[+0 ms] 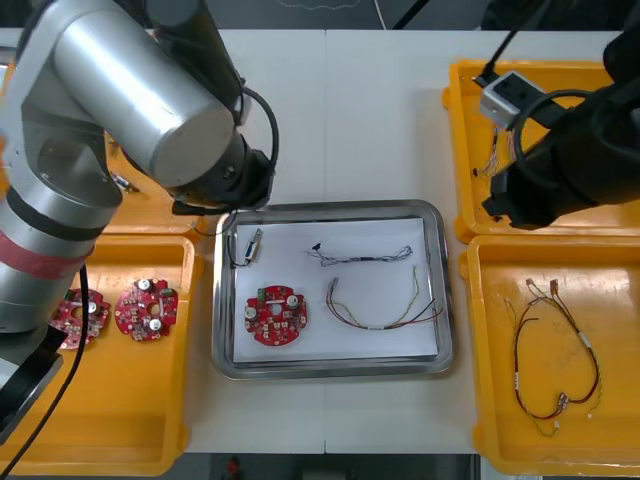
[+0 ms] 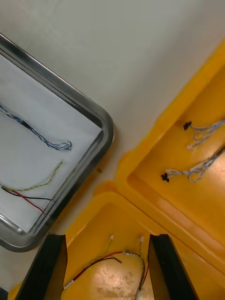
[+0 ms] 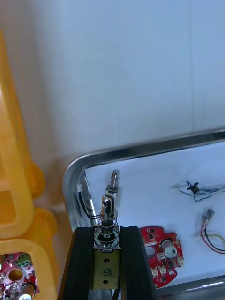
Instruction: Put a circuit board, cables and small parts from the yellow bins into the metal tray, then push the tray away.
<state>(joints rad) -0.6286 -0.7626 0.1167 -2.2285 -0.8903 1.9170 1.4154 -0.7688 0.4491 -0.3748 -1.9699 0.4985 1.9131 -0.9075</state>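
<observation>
The left end effector (image 3: 107,230) is held over the far left corner of the tray (image 1: 327,208), its fingers pinching a small part (image 3: 108,211). On the tray's white inside, a board (image 1: 275,315), a blue and white cable (image 1: 365,255) and a red and yellow cable (image 1: 385,305) are laid apart from one another. A black cable (image 3: 86,206) is seen against the tray's left wall. The right end effector (image 2: 107,236) is spread wide above a right bin (image 2: 89,220) in which more cables (image 2: 101,262) are held. Two boards (image 1: 115,310) are seen in a left bin (image 1: 130,440). Tray and bins are carried by the tabletop (image 1: 370,110).
</observation>
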